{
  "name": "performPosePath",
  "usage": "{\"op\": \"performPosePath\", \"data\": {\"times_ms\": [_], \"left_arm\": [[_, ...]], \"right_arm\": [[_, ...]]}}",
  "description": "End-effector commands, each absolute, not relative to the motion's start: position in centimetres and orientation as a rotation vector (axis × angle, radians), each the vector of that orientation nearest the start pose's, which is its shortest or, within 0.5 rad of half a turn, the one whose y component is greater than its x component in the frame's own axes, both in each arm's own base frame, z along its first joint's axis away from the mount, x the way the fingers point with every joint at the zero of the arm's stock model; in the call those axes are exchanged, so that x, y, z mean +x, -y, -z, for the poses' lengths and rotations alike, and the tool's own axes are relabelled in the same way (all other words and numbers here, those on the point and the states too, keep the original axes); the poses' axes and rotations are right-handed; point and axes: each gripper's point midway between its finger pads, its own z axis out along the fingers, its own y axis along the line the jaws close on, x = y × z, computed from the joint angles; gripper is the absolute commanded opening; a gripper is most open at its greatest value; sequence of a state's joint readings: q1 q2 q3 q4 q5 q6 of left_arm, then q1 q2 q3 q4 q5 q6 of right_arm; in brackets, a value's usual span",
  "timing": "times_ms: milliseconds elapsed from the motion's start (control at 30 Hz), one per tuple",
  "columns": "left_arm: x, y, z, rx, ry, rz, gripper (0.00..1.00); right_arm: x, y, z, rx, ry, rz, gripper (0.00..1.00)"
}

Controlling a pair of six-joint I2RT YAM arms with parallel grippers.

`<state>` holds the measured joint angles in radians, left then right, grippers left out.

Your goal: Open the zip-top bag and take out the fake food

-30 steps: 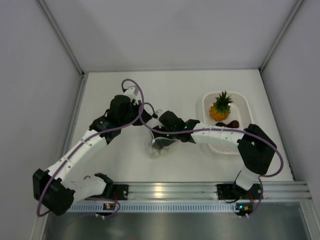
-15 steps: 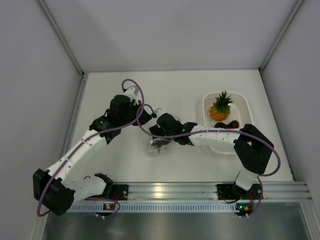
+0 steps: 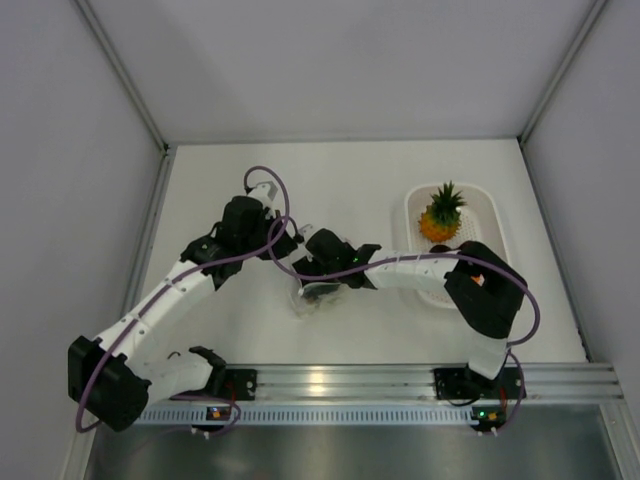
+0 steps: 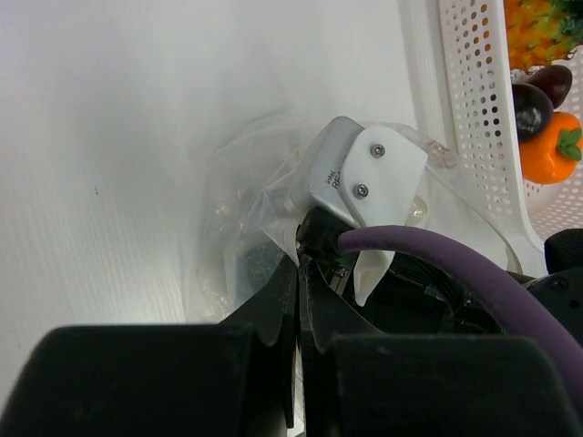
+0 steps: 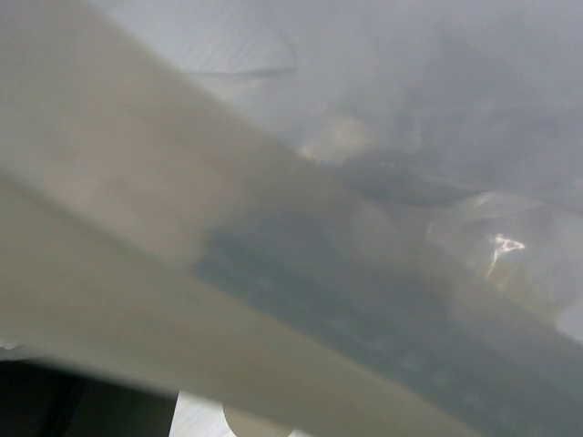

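The clear zip-top bag (image 3: 318,298) lies crumpled at mid-table, and in the left wrist view the bag (image 4: 228,196) spreads ahead of my fingers. My left gripper (image 3: 290,243) is shut on its edge, with film pinched between the black fingertips (image 4: 290,289). My right gripper (image 3: 308,262) reaches into the bag's mouth with its black fingers (image 4: 364,173) spread open. A dark green piece (image 4: 258,264) shows through the plastic. Other fake food sits in the basket: a pineapple (image 3: 440,213), an orange fruit (image 4: 549,150) and dark round pieces (image 4: 533,102). The right wrist view is blurred by plastic.
A white perforated basket (image 3: 482,212) stands at the right, partly under my right arm's elbow (image 3: 482,295). A purple cable (image 4: 455,264) crosses close to the bag. White walls close the table at the back and both sides.
My right arm has pushed left, carrying its gripper lower, and its elbow has swung over the basket. The left gripper has moved slightly down, still holding the bag.
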<state>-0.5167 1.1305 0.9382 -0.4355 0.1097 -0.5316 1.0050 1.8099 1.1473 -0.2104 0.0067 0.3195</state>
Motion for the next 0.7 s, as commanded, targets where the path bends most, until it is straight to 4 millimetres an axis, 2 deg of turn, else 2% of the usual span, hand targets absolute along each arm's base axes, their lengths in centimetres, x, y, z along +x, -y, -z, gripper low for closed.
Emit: {"op": "performPosePath", "data": {"times_ms": [0, 133, 367, 433, 467, 500, 533, 600, 667], "left_arm": [[28.0, 21.5, -21.7, 0.094, -2.177, 0.768, 0.0], [28.0, 21.4, -21.6, 0.098, -2.179, 0.762, 0.0], [28.0, 21.4, -21.5, 0.094, -2.181, 0.763, 0.0], [28.0, 21.4, -21.4, 0.095, -2.184, 0.76, 0.0], [28.0, 21.4, -21.5, 0.094, -2.181, 0.76, 0.0], [28.0, 21.3, -21.4, 0.093, -2.182, 0.76, 0.0], [28.0, 21.4, -21.5, 0.097, -2.18, 0.76, 0.0], [28.0, 21.4, -21.5, 0.098, -2.18, 0.759, 0.0], [28.0, 21.4, -21.6, 0.102, -2.179, 0.762, 0.0]], "right_arm": [[21.3, -38.7, -4.1, -0.992, -2.407, -0.571, 0.76], [20.3, -38.3, -3.8, -1.021, -2.432, -0.588, 0.77], [20.1, -37.4, -3.7, -1.024, -2.453, -0.564, 0.77], [20.2, -37.1, -3.4, -1.017, -2.463, -0.552, 0.75], [20.3, -37.0, -3.3, -1.004, -2.466, -0.544, 0.72], [20.4, -36.8, -3.2, -0.994, -2.467, -0.536, 0.57], [20.5, -36.9, -3.3, -0.979, -2.465, -0.546, 0.51], [20.8, -36.9, -3.6, -0.955, -2.456, -0.551, 0.41], [21.0, -37.1, -4.4, -0.939, -2.435, -0.561, 0.38]]}}
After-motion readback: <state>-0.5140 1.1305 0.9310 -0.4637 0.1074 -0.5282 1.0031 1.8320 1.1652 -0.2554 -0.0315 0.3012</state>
